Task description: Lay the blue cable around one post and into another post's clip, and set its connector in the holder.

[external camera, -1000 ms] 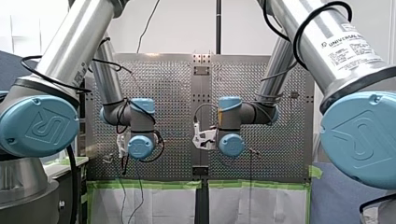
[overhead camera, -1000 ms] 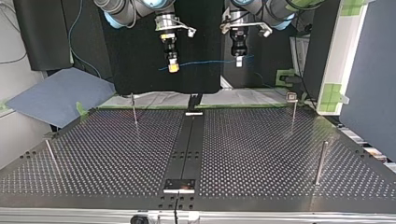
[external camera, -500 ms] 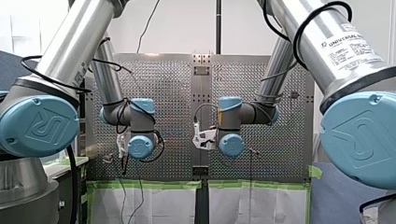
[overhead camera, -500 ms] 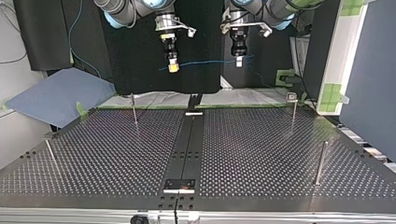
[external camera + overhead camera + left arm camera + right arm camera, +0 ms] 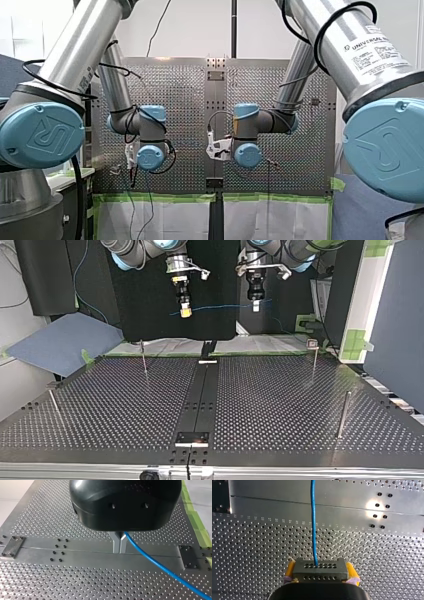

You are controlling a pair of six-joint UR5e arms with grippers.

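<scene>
In the top view both grippers hang high above the table's far edge. My right gripper, at that view's left, has yellow pads shut on the grey connector. The blue cable runs nearly level from it to my left gripper at the view's right. In the left wrist view the metal fingers are pinched together on the blue cable, which trails off sideways below. In the right wrist view the cable leaves the connector straight ahead. A post with a clip stands at the top view's far right.
Thin posts stand at the top view's far left, near left and near right. A dark centre rail crosses the perforated table, with a small plate at its near end. Green tape lines the table's edge.
</scene>
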